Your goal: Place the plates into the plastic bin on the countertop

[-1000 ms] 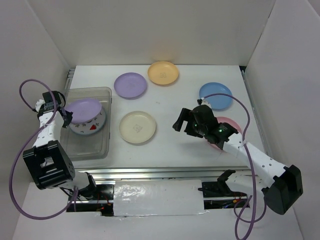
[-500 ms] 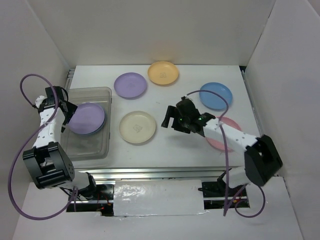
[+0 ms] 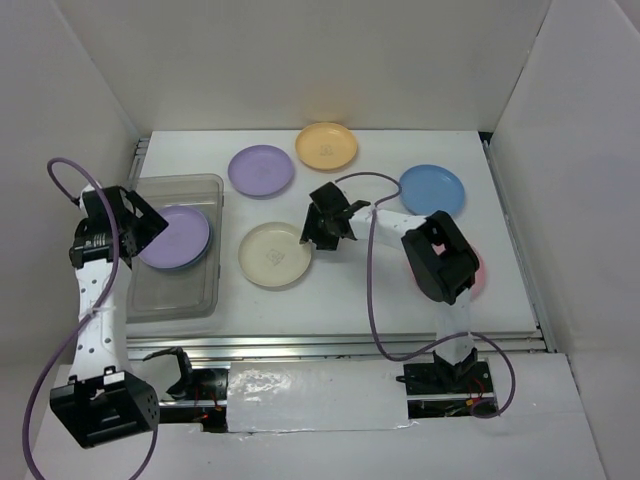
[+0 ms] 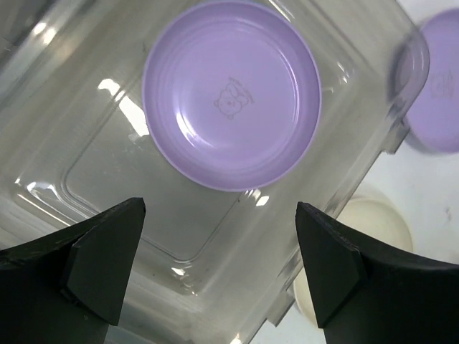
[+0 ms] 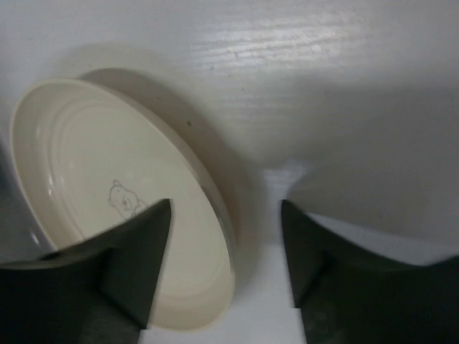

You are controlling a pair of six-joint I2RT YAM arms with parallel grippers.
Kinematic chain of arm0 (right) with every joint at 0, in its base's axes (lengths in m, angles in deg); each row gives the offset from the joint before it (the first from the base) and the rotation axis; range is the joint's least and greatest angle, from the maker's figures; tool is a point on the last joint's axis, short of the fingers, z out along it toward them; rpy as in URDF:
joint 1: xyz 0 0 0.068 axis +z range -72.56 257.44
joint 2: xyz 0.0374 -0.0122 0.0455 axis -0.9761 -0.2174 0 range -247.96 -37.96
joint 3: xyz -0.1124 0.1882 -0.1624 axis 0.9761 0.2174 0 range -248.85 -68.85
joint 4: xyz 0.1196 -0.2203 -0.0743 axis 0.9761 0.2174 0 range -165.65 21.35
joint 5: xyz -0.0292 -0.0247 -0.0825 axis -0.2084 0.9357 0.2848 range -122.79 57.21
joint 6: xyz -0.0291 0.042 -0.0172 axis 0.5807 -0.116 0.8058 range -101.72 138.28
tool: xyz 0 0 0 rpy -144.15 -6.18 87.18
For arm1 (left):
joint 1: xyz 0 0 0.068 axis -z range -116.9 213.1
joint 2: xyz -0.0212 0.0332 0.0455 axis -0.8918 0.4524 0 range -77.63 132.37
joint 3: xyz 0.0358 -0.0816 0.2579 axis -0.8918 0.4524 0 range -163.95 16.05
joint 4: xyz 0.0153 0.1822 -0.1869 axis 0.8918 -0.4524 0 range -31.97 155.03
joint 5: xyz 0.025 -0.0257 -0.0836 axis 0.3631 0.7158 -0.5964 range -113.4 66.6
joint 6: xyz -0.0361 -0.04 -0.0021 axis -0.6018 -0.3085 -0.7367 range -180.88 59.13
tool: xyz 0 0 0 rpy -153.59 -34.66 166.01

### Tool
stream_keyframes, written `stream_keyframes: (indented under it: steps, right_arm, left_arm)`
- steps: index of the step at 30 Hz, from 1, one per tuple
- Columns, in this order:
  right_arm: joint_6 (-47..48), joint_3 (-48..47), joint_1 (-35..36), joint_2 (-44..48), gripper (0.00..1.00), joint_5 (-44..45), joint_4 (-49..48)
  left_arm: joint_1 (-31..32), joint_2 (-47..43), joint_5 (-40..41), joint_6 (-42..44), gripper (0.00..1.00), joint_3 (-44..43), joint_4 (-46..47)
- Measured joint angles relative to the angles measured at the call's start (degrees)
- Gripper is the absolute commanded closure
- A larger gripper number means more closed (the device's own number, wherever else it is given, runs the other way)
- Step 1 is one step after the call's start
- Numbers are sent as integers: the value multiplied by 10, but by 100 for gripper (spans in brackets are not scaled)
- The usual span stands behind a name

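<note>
At the cream plate [image 5: 100,179], the right fingers [image 5: 136,265] straddle its rim, spread.

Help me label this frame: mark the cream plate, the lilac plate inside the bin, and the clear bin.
Cream round plastic plate [image 3: 275,255]: top external view, its centre.
Lilac round plastic plate in the bin [image 4: 231,104]: left wrist view, its centre.
Clear rectangular plastic bin [image 3: 175,297]: top external view, bare floor.

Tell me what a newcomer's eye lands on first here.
A lilac plate lies in the clear bin at left, with the open left gripper over the bin. Mid-table, the open right gripper straddles the rim of the cream plate. A second lilac plate, an orange plate and a blue plate lie loose toward the back.
</note>
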Motion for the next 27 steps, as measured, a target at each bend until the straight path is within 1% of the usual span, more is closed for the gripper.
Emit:
stream_keyframes:
  steps: [1,2,3,4,5,8,11,14,17,19,24,25,26,27]
  right_arm:
    - [3,-14,1,-14,58,0,3]
    - [4,-25,3,-28,80,0,6]
    - [5,-30,6,-37,92,0,11]
    - [3,-32,9,-41,98,-4,14]
    - [0,-34,12,-40,100,-12,16]
    - [-2,-35,21,-30,100,7,21]
    - [-5,5,29,8,100,33,29]
    - [-5,42,39,79,100,89,83]
    - [-2,45,57,150,100,150,146]
    - [1,45,66,195,100,174,165]
    - [12,69,73,290,100,178,172]
    - [14,78,73,307,100,174,172]
    - [14,87,72,320,100,171,172]
    - [16,99,71,337,100,164,170]
  left_arm:
    - [1,-1,-10,9,1,5,0]
    - [2,-2,-19,16,1,12,0]
    - [4,-2,-29,23,1,19,0]
    - [7,-2,-39,27,1,26,0]
    - [11,-2,-50,32,1,31,-1]
    - [38,-1,-82,40,1,36,-1]
    - [87,5,-120,40,1,34,6]
    - [181,37,-146,37,1,16,13]
    - [276,78,-161,35,1,-14,24]
    - [315,99,-166,35,1,-33,30]
    - [351,144,-166,31,1,-72,40]
    - [355,152,-167,29,3,-75,44]
    - [358,159,-167,25,8,-76,47]
    - [362,167,-168,22,8,-76,49]
